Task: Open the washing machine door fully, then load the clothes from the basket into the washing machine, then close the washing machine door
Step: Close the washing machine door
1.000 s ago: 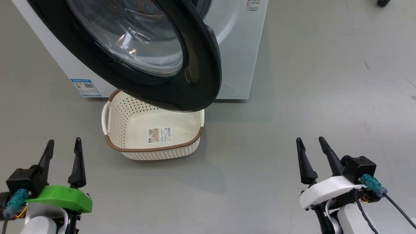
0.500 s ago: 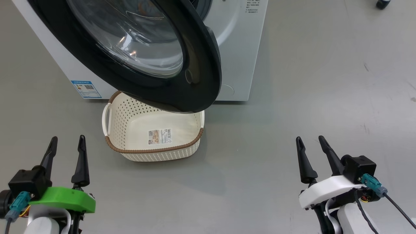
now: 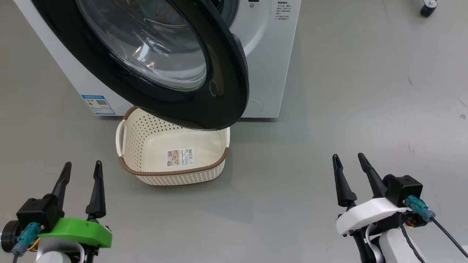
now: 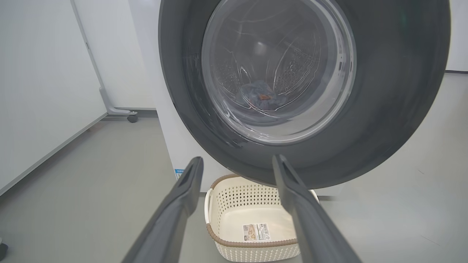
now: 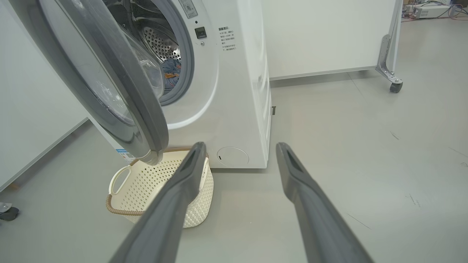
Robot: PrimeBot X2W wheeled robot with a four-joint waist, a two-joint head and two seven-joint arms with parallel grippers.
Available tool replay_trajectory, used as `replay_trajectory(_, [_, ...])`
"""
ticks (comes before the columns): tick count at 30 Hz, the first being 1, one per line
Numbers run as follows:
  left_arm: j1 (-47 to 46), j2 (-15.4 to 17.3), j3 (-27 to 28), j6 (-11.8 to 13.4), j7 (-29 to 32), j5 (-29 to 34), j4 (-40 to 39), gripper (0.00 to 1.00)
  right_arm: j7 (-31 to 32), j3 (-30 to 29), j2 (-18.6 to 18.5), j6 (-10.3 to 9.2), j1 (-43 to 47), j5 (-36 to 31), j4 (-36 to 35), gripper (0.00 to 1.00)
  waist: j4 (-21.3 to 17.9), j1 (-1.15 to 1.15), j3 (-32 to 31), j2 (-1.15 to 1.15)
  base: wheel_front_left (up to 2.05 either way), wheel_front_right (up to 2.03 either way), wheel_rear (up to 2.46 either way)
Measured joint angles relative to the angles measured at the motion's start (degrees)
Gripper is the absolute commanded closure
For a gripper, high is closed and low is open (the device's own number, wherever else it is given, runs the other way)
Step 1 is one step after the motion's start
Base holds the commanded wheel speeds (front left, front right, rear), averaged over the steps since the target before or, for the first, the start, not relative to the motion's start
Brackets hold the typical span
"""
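Note:
The washing machine [image 3: 270, 54] [image 5: 237, 91] stands ahead with its black, glass-windowed door [image 3: 219, 73] [image 4: 384, 109] [image 5: 109, 84] swung partway out over the basket. Light blue clothes [image 4: 259, 96] [image 5: 171, 73] lie inside the drum. The cream basket [image 3: 179, 177] [image 4: 256, 252] [image 5: 153, 182] sits on the floor under the door, holding nothing but its label. My left gripper [image 3: 82, 164] [image 4: 237, 159] is open and empty, near and left of the basket. My right gripper [image 3: 347, 156] [image 5: 241, 144] is open and empty, well to the right of it.
Grey floor spreads to the right of the machine. White partition panels on caster wheels [image 5: 396, 87] [image 4: 132, 117] stand behind and beside the washer. A blue sticker [image 3: 98, 105] and a round hatch [image 3: 256, 106] mark the machine's lower front.
The head view has shifted slightly. My left gripper has edged a little to the right. The right gripper, door and basket have stayed put.

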Motion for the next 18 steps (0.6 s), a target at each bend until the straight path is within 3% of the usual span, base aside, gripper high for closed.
replay_trajectory(18, [0.1, -1.2, 1.6, -1.1, 0.0, 2.1, 0.0, 0.0, 0.0, 0.2, 0.0, -0.01, 0.2, 0.0, 0.0, 0.0, 0.2, 0.0, -0.6, 0.0, 0.0, 0.0, 0.0])
